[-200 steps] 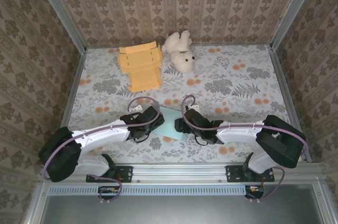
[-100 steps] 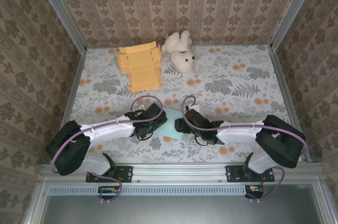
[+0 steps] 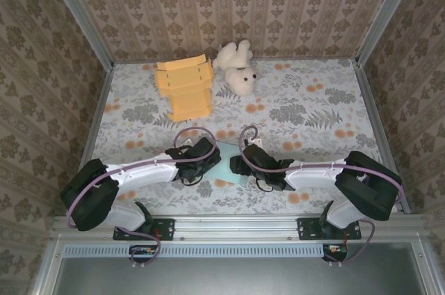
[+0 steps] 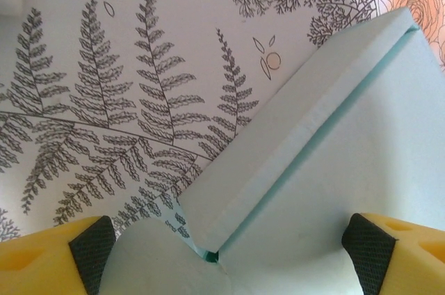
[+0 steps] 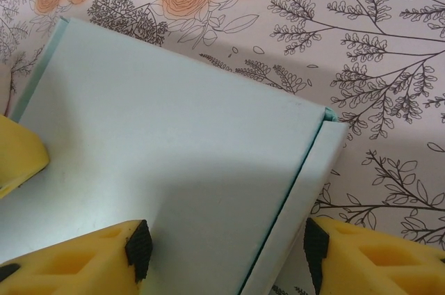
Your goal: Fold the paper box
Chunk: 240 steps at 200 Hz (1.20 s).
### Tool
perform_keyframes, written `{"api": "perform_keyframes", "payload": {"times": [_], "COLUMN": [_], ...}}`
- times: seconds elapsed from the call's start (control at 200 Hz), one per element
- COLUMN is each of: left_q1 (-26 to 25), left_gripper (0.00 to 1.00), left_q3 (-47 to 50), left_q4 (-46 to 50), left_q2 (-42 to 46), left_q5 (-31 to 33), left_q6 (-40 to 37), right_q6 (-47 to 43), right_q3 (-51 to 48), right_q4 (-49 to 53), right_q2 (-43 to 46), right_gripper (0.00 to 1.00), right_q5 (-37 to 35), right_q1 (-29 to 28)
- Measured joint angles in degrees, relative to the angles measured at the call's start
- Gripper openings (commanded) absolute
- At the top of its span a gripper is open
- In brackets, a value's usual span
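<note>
The paper box (image 3: 227,161) is pale teal and lies flat on the flowered tablecloth, near the front middle, between my two grippers. My left gripper (image 3: 208,158) reaches it from the left. In the left wrist view its black pads (image 4: 92,252) stand far apart, open, over a corner of the box (image 4: 327,156) where a folded side flap (image 4: 292,117) meets a rounded tab. My right gripper (image 3: 238,165) comes from the right. It is open, with one pad (image 5: 139,248) over the main panel (image 5: 160,163) and the other beyond the narrow side flap (image 5: 306,190).
An orange flat cardboard box (image 3: 185,86) lies at the back left. A white teddy bear (image 3: 236,69) sits beside it near the back wall. Patterned walls enclose the table on three sides. Both arms stretch low along the front edge.
My left arm has swung right and forward, bringing its gripper onto the teal box's left corner, and its jaws have narrowed a little. The right arm has barely moved.
</note>
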<state>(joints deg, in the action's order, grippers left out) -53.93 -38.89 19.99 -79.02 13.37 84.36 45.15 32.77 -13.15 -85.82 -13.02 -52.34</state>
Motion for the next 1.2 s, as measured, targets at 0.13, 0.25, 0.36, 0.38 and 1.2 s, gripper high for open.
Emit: {"api": "perform_keyframes", "payload": {"times": [0.13,0.25,0.36,0.38,1.2], "left_q1": [-0.39,-1.01,-1.49,-1.53,-2.03], "left_gripper": [0.87,0.85,0.81,0.8,0.8], "left_q3": [0.0,0.0,0.0,0.0,1.75], "left_q4": [-0.13,-0.17,-0.39,-0.46,-3.98], "left_q2": [0.0,0.0,0.0,0.0,0.0], "left_q5": [-0.13,-0.26,-0.52,-0.57,3.06], "left_q6": [0.13,0.37,0.68,0.81,-1.53], "right_q6": [0.0,0.02,0.02,0.02,0.02], "right_q3": [-0.02,-0.04,-0.07,-0.07,-0.52], "right_q4": [-0.42,-0.48,-0.83,-0.87,-1.77], "right_q2": [-0.2,-0.26,-0.44,-0.46,-0.46], "right_gripper": [0.62,0.62,0.61,0.61,0.61], "right_q5": [0.0,0.0,0.0,0.0,-0.02], "right_q1": [0.0,0.0,0.02,0.02,0.07]}}
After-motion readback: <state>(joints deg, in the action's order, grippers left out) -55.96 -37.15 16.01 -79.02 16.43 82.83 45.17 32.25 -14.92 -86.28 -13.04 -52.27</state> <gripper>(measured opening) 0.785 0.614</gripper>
